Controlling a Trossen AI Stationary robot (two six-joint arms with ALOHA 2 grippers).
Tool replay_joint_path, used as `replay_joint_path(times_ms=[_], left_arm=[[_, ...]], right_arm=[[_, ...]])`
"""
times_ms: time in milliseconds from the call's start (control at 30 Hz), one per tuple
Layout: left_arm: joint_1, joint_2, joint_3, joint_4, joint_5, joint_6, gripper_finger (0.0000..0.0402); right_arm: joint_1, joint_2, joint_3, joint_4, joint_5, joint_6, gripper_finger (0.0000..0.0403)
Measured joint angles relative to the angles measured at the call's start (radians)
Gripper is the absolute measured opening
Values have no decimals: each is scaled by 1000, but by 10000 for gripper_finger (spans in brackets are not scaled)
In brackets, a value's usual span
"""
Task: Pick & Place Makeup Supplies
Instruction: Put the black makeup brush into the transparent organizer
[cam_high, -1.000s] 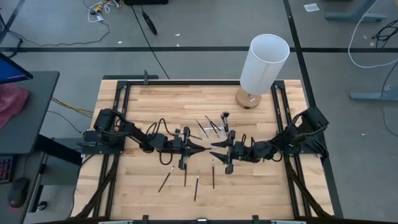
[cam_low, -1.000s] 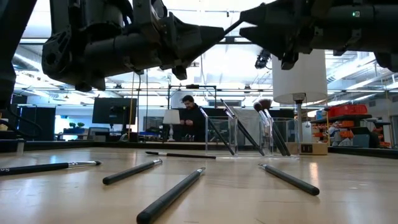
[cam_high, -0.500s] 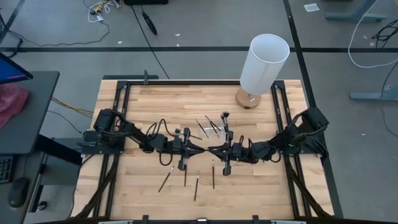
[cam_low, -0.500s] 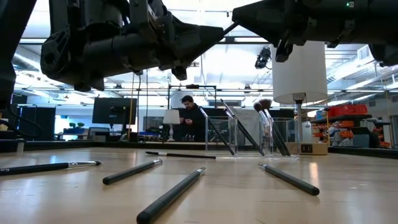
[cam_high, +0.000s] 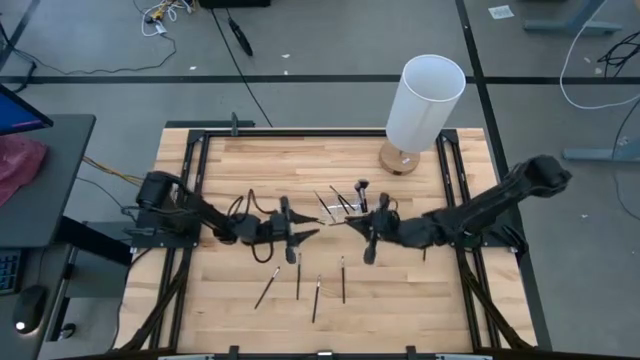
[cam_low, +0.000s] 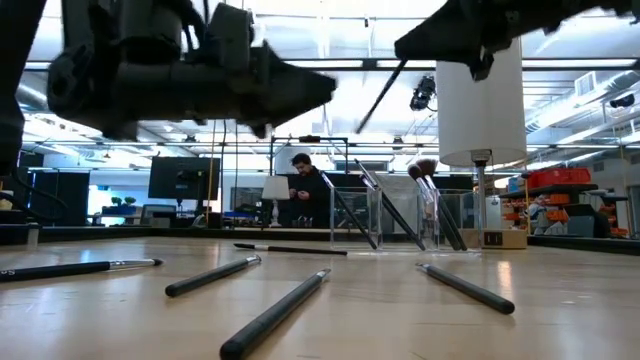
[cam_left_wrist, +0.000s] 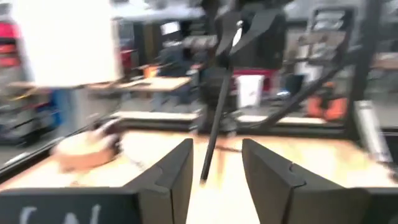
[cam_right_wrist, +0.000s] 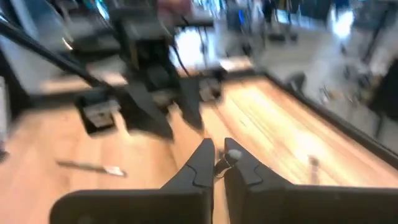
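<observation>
a: mid-frame in the high view. right gripper (cam_high: 352, 222) clenched on one makeup brush (cam_low: 380, 92); in the low view the brush hangs on a slant from it, upper centre, clear of the table (cam_high: 230, 160).

b: left gripper (cam_high: 312, 232)?

a: just left of the right one, jaws apart, holding nothing. in its wrist view the brush hangs beyond its fingers (cam_left_wrist: 176, 171), not between them.

b: so the carry is the right arm's. target?

a: likely the clear holder (cam_low: 352, 218), just below centre in the high view, several brushes already leaning in it. my read only.

b: advice?

a: left arm should back off first. keep the brush high over the rim, bring it nearer upright, lower the end inside the wall, then let go. avoid the leaning brushes and the white lamp (cam_high: 425, 100), upper right.

b: remaining?

a: four loose brushes (cam_high: 316, 298) lie lower centre.
</observation>
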Motion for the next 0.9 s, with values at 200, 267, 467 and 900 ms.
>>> replay_joint_path(times_ms=[200,267,467,900], left_arm=[[-63,-129,-75,-222,-271,-21,151],[-85,-153,-87,-300,-363,-55,147],[-107,-160,-101,-397,-488,-111,133],[-105,-159,-101,-439,-461,-143,128]], right_arm=[[-139,-4,245,-513,-143,72,10],[-196,22,299,-577,-219,68,10],[-341,127,408,-660,-360,16,10],[-504,281,484,-727,-696,7,10]])
